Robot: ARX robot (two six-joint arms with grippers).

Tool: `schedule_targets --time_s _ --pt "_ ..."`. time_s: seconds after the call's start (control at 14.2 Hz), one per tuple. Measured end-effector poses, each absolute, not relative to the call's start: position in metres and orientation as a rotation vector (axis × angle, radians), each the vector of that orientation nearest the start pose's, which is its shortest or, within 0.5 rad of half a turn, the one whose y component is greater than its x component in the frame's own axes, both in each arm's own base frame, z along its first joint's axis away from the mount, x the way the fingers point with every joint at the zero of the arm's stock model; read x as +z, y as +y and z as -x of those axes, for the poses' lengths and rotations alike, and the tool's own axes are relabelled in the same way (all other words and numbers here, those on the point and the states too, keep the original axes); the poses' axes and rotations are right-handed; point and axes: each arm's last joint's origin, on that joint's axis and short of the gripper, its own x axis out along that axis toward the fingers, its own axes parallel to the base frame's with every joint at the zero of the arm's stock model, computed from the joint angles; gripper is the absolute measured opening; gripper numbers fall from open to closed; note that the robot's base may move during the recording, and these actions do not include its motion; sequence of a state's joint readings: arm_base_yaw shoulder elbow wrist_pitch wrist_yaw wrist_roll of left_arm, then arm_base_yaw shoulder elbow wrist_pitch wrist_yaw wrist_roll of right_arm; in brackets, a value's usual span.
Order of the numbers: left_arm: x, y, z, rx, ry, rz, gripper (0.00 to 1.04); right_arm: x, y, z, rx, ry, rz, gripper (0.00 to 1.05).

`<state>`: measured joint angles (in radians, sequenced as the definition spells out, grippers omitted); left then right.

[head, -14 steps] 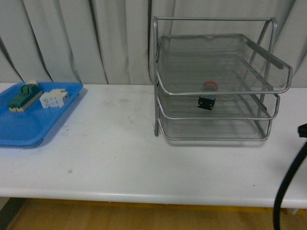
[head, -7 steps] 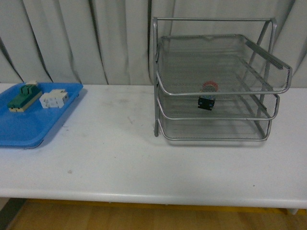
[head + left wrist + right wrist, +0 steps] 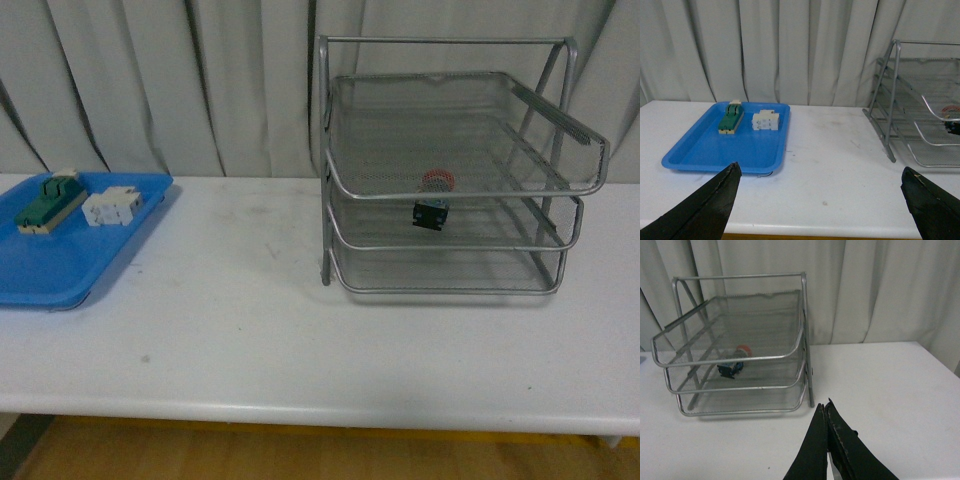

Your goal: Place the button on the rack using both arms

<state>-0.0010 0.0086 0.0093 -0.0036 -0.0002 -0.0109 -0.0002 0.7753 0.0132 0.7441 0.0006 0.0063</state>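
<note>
The button [image 3: 434, 200] sits on the middle tier of the rack [image 3: 455, 170], on its side with the red cap toward the back, under the top tray's mesh, while both arms hang well clear over the table [image 3: 250, 320] — the left end effector [image 3: 822, 200] spread wide and empty, the right end effector [image 3: 826, 440] pressed together on nothing. The placing looks done, so little can go wrong. One risk remains — an arm swinging wide could bump the rack's frame and jolt the button toward the tray's open front.
</note>
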Motion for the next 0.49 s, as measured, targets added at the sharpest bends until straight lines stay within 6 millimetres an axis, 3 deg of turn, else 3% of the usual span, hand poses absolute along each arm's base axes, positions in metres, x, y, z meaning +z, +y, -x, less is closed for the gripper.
schedule_targets --time_s 0.49 --pt "0.166 0.0 -0.098 -0.001 0.003 0.011 0.98 0.169 0.0 -0.126 -0.001 -0.004 -0.006 0.02"
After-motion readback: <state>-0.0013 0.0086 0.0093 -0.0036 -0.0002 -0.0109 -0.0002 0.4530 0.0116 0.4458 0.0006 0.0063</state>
